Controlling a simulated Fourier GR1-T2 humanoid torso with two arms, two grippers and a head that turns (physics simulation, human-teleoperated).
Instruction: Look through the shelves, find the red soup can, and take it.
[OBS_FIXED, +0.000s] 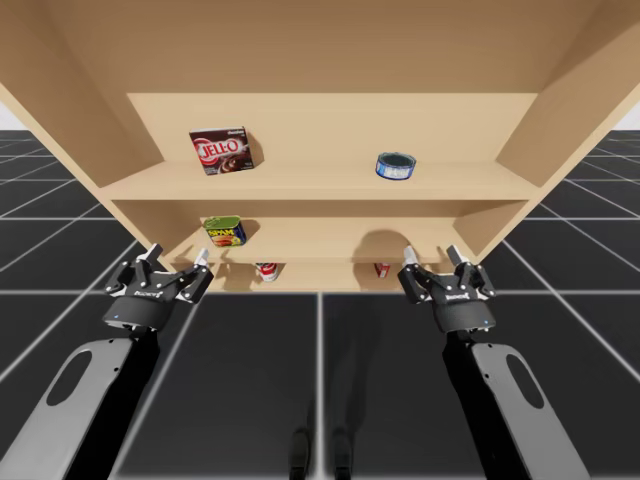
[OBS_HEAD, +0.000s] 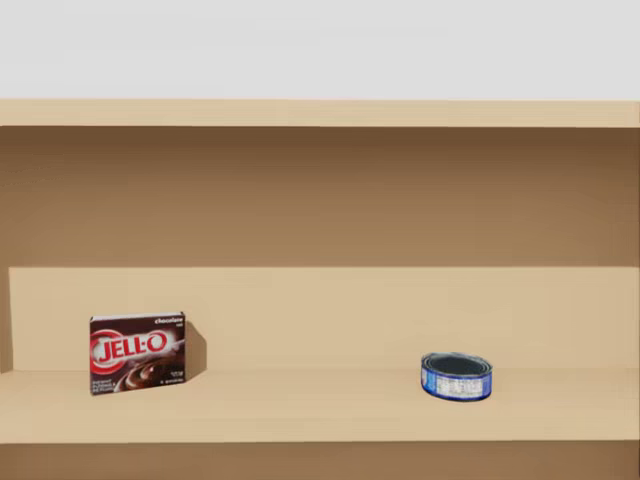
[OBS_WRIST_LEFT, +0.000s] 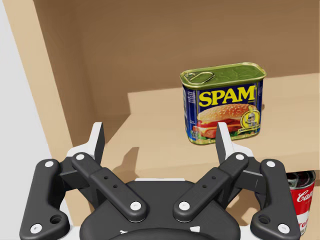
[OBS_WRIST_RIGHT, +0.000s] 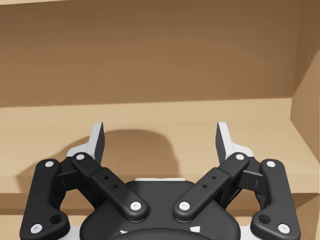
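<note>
High view: the left pincer (OBS_FIXED: 177, 254) and right pincer (OBS_FIXED: 431, 254) hang released before the shelves (OBS_FIXED: 320, 188). The red soup can (OBS_FIXED: 267, 271) stands on the lowest shelf, and a second small red item (OBS_FIXED: 382, 269) could be mistaken for it.

Head view: I face the brown box (OBS_HEAD: 137, 354) and flat blue can (OBS_HEAD: 456, 377), so a reach now would go unguided by this view.

Left wrist view: the blue rectangular tin (OBS_WRIST_LEFT: 223, 102) stands ahead, one shelf above the can, and could get knocked.

Right wrist view: the spread pincer faces shelf board.
</note>
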